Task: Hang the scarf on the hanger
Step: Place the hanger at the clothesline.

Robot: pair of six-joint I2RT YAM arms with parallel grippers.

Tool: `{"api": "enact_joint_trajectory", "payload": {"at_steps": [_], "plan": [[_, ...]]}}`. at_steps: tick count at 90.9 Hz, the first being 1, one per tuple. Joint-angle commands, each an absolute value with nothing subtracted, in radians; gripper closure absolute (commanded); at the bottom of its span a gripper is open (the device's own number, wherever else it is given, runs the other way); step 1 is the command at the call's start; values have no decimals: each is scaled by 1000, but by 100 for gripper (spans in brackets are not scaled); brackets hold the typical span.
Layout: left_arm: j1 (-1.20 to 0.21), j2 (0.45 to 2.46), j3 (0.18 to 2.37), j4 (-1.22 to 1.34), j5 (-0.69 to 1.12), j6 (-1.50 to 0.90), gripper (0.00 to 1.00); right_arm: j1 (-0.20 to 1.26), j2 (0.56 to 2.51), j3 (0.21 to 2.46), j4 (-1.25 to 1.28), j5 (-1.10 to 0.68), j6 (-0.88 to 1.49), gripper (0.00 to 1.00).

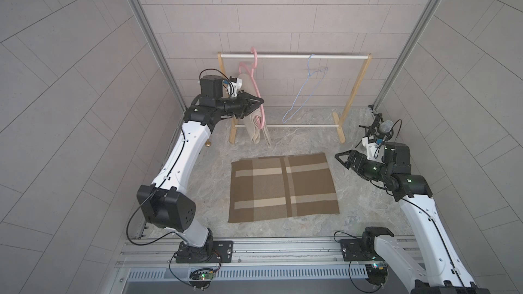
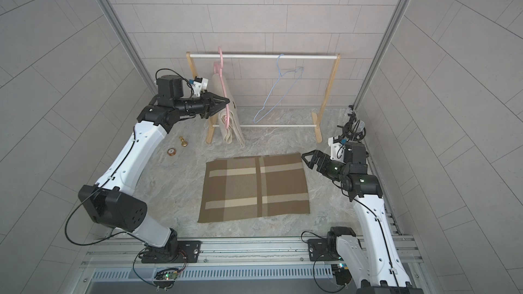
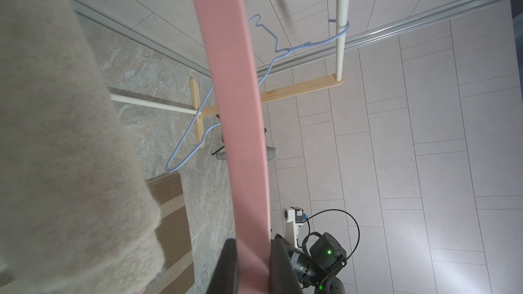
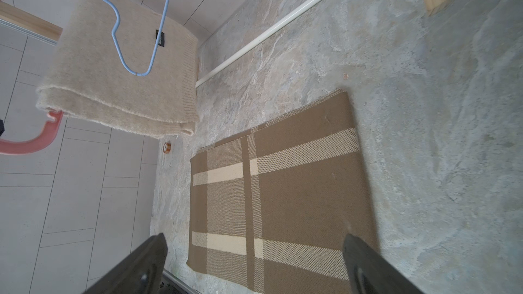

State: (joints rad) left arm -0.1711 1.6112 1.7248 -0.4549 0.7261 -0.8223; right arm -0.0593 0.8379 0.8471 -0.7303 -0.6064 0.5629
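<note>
1. The left claw (image 1: 260, 100) was found clenched on the lower arm of the pink hanger (image 3: 232, 80), at about 10 o'clock on the worktop (image 1: 353, 216).
2. The beige scarf (image 4: 99, 94) was draped over that hanger. The hanger's hook appeared to be set over the top rail (image 1: 283, 56) of the rack at 12 o'clock, though how well it was seated could not be told.
3. The right claw (image 1: 341, 161) was spread wide with nothing in it, at 3 o'clock. It was just beside the plaid cloth (image 1: 283, 188), which lay flat at the centre.
4. A release before the hook was fully seated was judged the main risk, since the hanger could drop and the scarf could be spilled.
5. The hanger was held tilted, so the folded scarf could be slid down the smooth plastic and off its low end.
6. A sideways pull from the clenched claw could have tipped or dragged the light rack.
7. A swing on release could have knocked the blue hanger (image 4: 137, 74), which hung on the same rail towards 1 o'clock.
8. If the plaid cloth was to be lifted, only its top layer might have been pinched, and it could have been unfolded.
</note>
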Motion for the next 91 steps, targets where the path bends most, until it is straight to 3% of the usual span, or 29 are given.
{"api": "enact_joint_trajectory", "payload": {"at_steps": [1,59,79,91], "plan": [[-148,1634,1778,-397,783,-778,100,-63,827,874,-738,-595,549,0],[-58,1721,1833,-449,856,-741,100,-63,820,872,-740,-595,560,0],[-34,1668,1738,-453,825,-704,88,-63,818,879,-728,-613,548,0],[-12,1621,1679,-470,808,-671,74,-61,815,880,-674,-635,578,0]]}}
